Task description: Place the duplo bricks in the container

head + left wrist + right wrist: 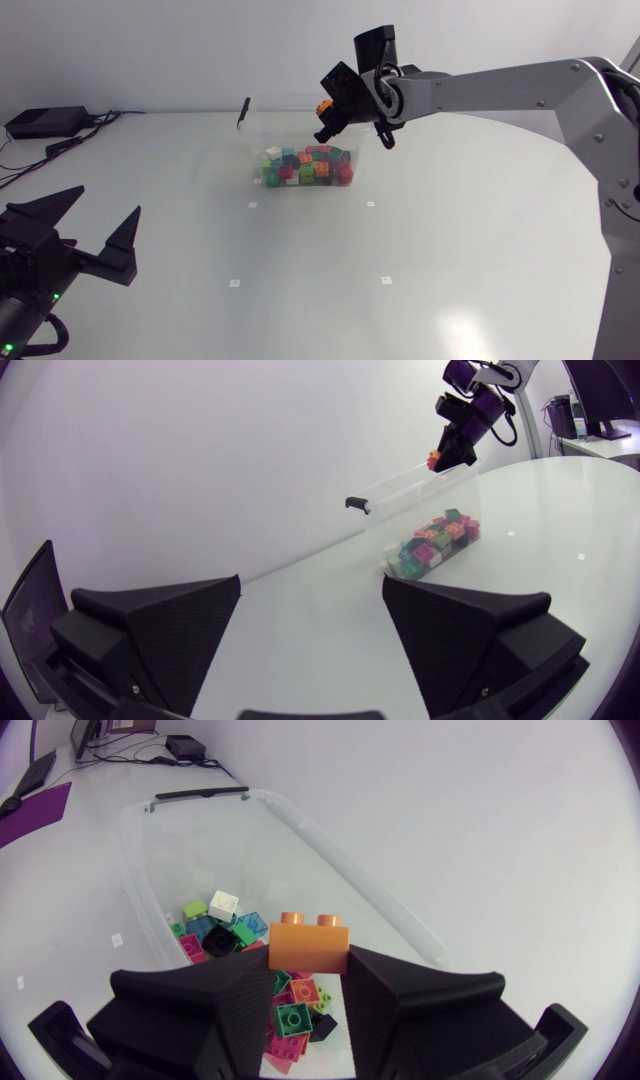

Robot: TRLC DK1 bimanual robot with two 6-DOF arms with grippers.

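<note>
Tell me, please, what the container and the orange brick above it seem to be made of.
Container: seemingly clear, glossy plastic; the bricks inside show through its walls. Orange brick, in the right tool: likely hard moulded plastic, smooth with a slight sheen and crisp studs.

No text, number or sign can be read anywhere — the clear container (340,868), the duplo bricks (305,168) in it and the orange brick (309,945) show no legible print. The small white marks (370,204) on the table (450,250) are too small to read.
</note>
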